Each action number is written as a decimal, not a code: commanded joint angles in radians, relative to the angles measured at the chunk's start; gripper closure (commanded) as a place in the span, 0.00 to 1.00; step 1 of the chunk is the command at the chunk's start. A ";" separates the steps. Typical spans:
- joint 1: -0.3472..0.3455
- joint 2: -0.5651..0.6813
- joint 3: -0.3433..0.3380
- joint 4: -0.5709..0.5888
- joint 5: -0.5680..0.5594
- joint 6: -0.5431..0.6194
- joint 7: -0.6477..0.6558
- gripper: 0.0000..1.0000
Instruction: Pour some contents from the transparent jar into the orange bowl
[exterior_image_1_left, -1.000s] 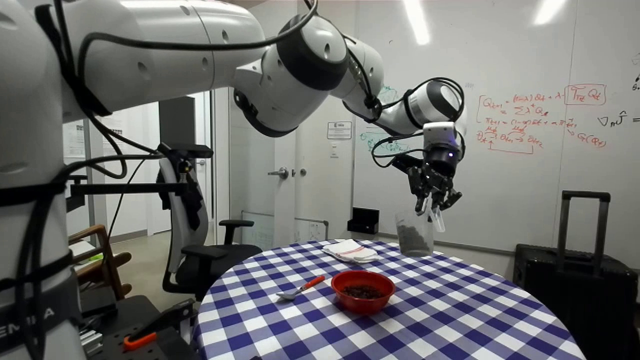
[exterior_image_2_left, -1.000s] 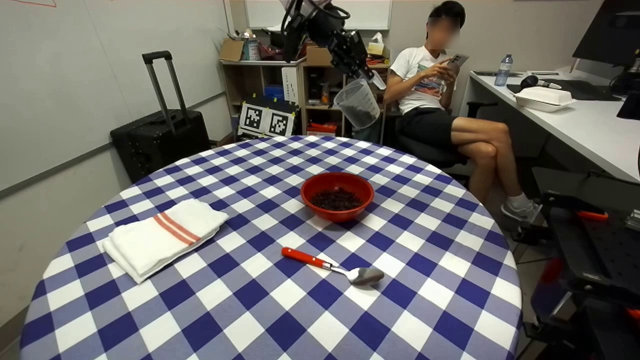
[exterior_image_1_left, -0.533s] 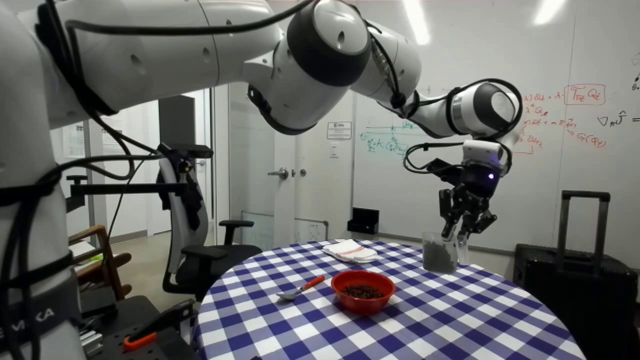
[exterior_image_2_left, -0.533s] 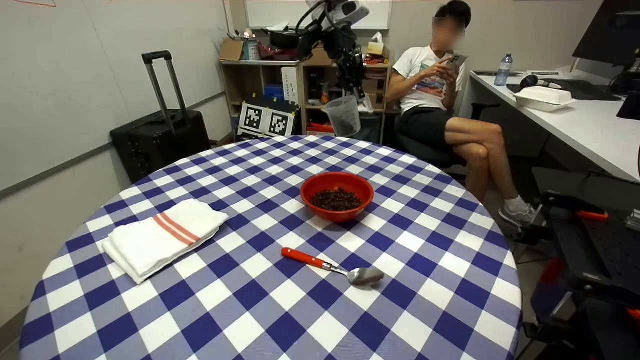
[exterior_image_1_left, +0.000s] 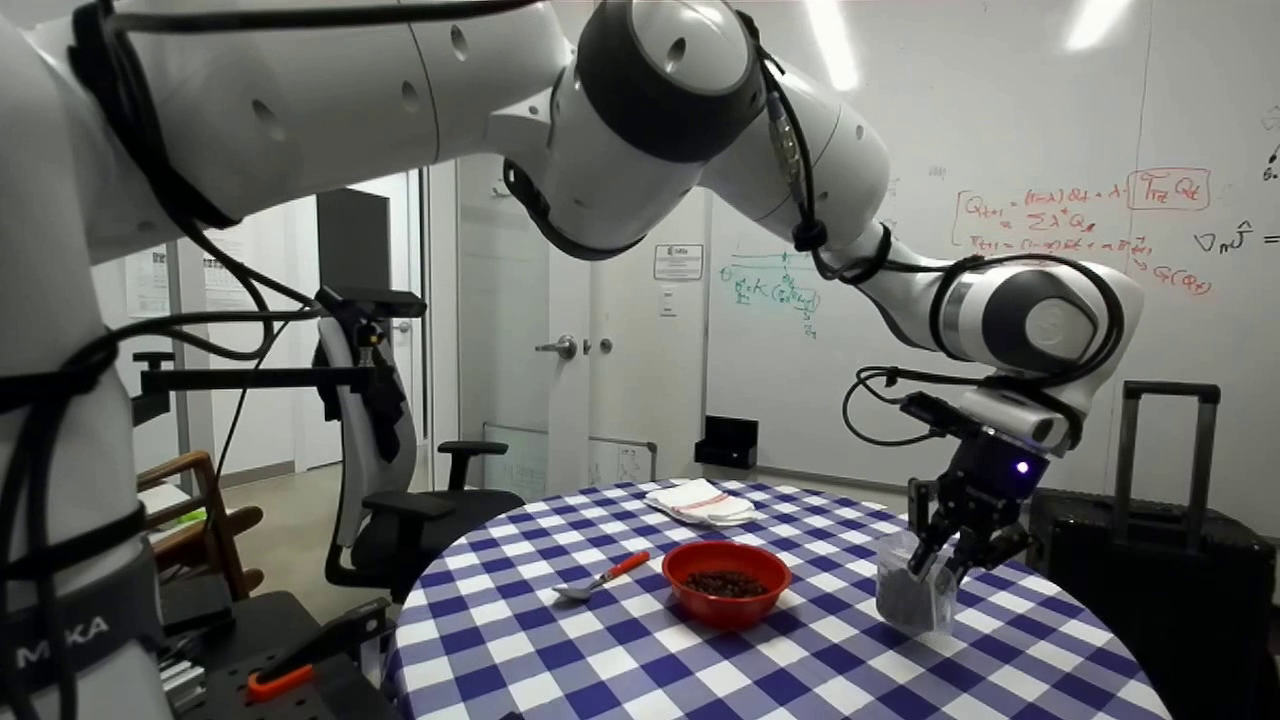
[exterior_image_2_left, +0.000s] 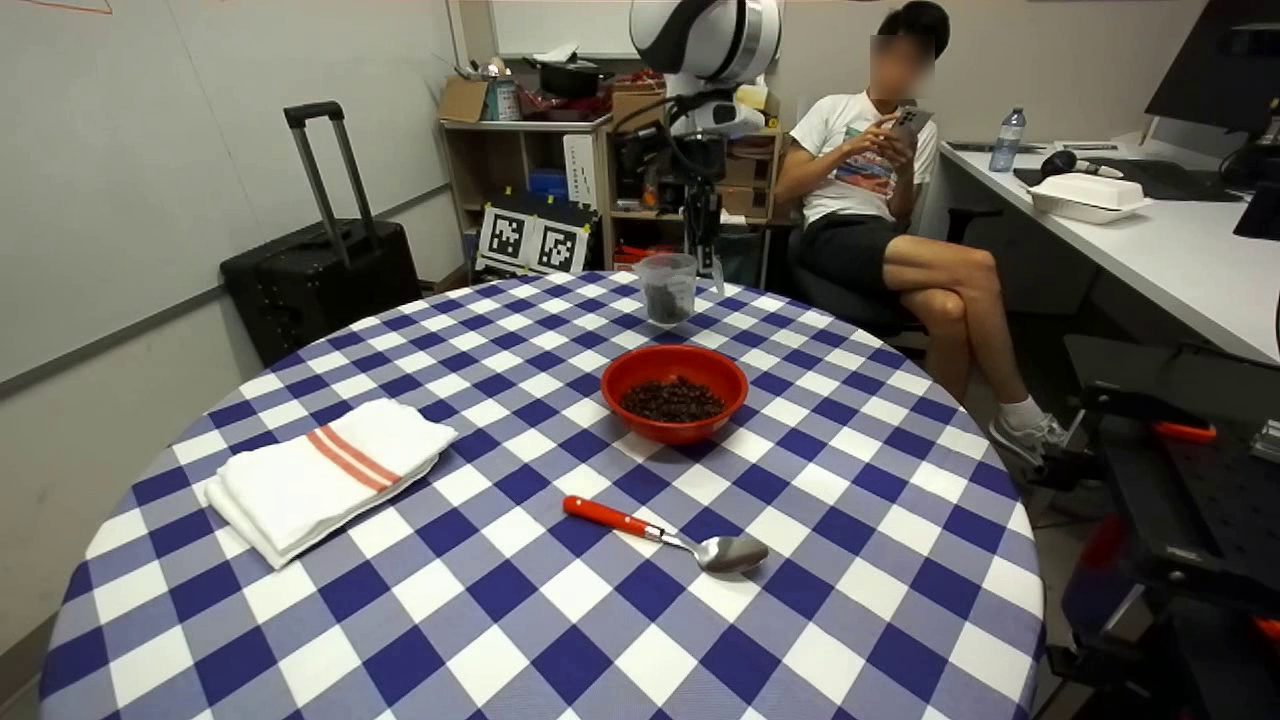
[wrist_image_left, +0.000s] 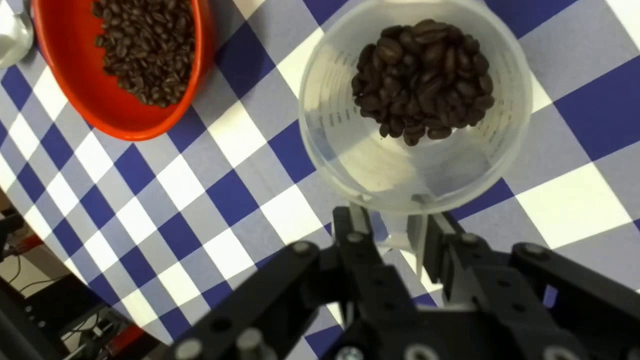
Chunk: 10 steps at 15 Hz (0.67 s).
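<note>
The transparent jar (exterior_image_1_left: 900, 604) is a clear measuring cup with a handle and dark beans inside. It is held slightly tilted just above the table beyond the bowl in an exterior view (exterior_image_2_left: 667, 292); the wrist view looks down into it (wrist_image_left: 395, 172). The orange bowl (exterior_image_1_left: 728, 608) holds dark beans and shows in an exterior view (exterior_image_2_left: 672, 430) and at the upper left of the wrist view (wrist_image_left: 137, 125). My gripper (wrist_image_left: 395, 220) is at the jar's handle, its fingers closed on either side of it. The fingers grip the handle.
A spoon (exterior_image_2_left: 615, 517) with a red handle and a folded white cloth (exterior_image_2_left: 330, 470) lie on the checkered table (exterior_image_2_left: 450, 620). A person (exterior_image_2_left: 860, 160) sits beyond the table. A black suitcase (exterior_image_1_left: 1150, 600) stands by the whiteboard.
The arm has lowered and brought the jar from a more tilted pose in the air down to just above the table. The fingers have kept the same grip on the handle. Bowl, spoon and cloth have not moved.
</note>
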 joint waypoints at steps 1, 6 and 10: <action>0.038 -0.102 -0.012 -0.243 0.031 0.108 -0.011 0.93; 0.064 -0.211 -0.009 -0.463 0.039 0.196 -0.024 0.47; 0.052 -0.320 0.047 -0.632 -0.018 0.257 -0.010 0.24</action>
